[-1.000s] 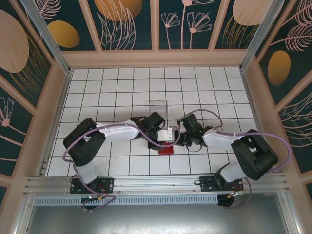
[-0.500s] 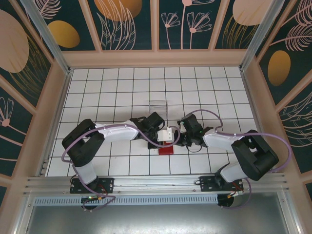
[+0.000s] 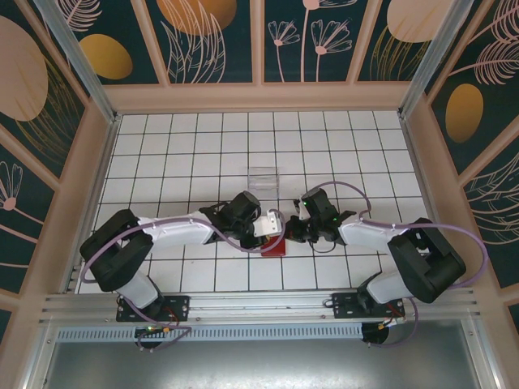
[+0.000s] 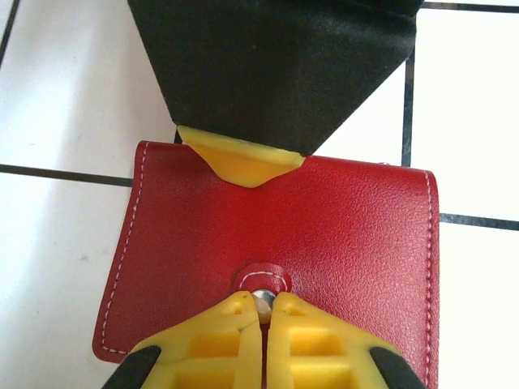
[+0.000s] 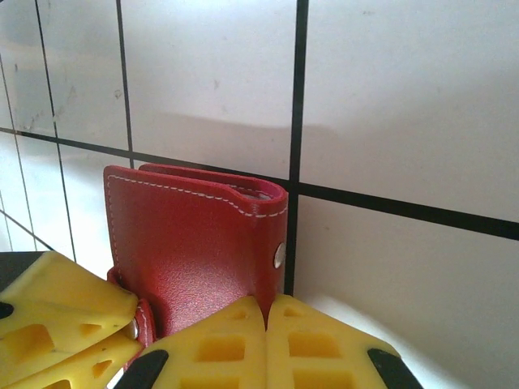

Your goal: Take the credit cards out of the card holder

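While the red card holder (image 4: 340, 235) lies folded on the white tiled table (image 3: 357, 146), a little nearer my bases than the clear plastic box (image 3: 262, 177), my left gripper (image 4: 262, 312) is clenched on its small snap tab (image 4: 261, 275). My right gripper (image 5: 266, 304) rests shut against the holder's opposite edge, its yellow fingers pressed together on the stitched red leather.
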Robot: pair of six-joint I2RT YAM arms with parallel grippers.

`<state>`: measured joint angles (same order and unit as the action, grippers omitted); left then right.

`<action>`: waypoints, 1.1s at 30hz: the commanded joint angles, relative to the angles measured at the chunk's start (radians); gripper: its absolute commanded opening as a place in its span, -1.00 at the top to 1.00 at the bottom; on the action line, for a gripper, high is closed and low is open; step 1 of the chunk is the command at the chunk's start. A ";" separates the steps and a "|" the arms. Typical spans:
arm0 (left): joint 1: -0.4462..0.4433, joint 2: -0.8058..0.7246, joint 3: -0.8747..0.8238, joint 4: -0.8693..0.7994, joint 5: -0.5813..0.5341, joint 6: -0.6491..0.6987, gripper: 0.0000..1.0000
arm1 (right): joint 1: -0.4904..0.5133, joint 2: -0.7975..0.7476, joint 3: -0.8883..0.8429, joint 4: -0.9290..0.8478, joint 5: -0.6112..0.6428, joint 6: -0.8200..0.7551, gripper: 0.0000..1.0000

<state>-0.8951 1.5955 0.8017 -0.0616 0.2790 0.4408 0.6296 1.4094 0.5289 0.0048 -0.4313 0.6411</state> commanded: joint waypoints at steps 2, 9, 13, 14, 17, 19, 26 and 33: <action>0.025 -0.084 -0.060 0.047 -0.012 -0.065 1.00 | -0.028 0.000 -0.017 -0.081 0.084 -0.021 1.00; 0.045 -0.163 -0.142 0.157 0.001 -0.134 1.00 | -0.042 -0.009 -0.012 -0.097 0.089 -0.030 1.00; 0.045 -0.184 -0.171 0.231 -0.025 -0.229 0.79 | -0.043 -0.007 -0.004 -0.109 0.085 -0.039 1.00; 0.046 -0.192 -0.185 0.257 -0.037 -0.258 0.73 | -0.043 -0.008 0.000 -0.113 0.083 -0.043 1.00; 0.047 -0.221 -0.226 0.343 -0.102 -0.385 0.36 | -0.042 -0.013 0.009 -0.121 0.086 -0.047 1.00; 0.046 -0.239 -0.233 0.356 -0.161 -0.474 0.22 | -0.043 -0.013 0.016 -0.125 0.084 -0.049 1.00; 0.045 -0.234 -0.121 0.182 -0.341 -0.769 0.18 | -0.043 -0.030 0.051 -0.170 0.120 -0.054 0.62; 0.043 -0.159 0.031 -0.040 -0.412 -1.095 0.15 | -0.048 -0.096 0.056 -0.239 0.163 -0.044 0.31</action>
<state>-0.8555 1.3941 0.7689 0.0433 -0.0750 -0.4500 0.5907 1.3540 0.5636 -0.1749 -0.3141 0.6010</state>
